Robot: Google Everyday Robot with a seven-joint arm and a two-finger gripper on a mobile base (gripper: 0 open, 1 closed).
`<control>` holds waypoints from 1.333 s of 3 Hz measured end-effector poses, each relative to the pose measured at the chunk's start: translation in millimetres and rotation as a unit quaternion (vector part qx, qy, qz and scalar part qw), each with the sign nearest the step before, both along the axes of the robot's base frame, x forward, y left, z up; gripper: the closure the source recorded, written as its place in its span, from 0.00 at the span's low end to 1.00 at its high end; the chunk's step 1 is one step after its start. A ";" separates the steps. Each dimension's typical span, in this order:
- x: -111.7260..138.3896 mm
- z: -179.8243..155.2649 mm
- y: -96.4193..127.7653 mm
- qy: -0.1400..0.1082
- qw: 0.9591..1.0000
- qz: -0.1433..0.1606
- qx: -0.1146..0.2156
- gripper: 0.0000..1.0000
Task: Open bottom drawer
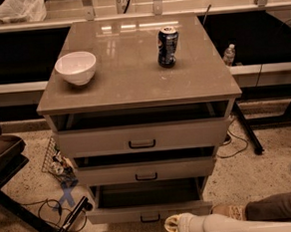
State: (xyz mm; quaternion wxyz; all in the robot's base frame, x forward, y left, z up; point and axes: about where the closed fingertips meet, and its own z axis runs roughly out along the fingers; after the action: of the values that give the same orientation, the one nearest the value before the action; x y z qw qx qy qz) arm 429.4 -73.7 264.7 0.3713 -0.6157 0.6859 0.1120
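The bottom drawer (pixel 148 212) is the lowest pale grey-beige front of the three-drawer cabinet, with a small black pull handle (pixel 150 218). It stands pulled out, its dark inside showing above the front. My gripper (pixel 171 226) is at the bottom edge of the camera view, on a white arm coming in from the right. It sits just right of and below the handle, close to the drawer front.
A white bowl (pixel 75 67) and a blue can (pixel 167 46) stand on the cabinet top (pixel 132 74). The top drawer (pixel 142 136) and middle drawer (pixel 145 171) are slightly out. Cables and a black stand (pixel 68 223) lie at left, a table leg (pixel 246 131) at right.
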 end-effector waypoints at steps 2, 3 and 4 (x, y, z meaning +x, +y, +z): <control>55.7 1.3 -16.3 -0.011 0.998 0.010 -0.068 0.12; 57.7 -1.4 -14.7 -0.009 0.997 0.018 -0.075 0.00; 58.2 -2.1 -13.2 -0.008 0.997 0.019 -0.077 0.00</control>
State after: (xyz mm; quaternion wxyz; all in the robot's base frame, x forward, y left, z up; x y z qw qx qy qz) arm 487.6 -86.9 262.6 0.3265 -0.6562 0.6776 0.0608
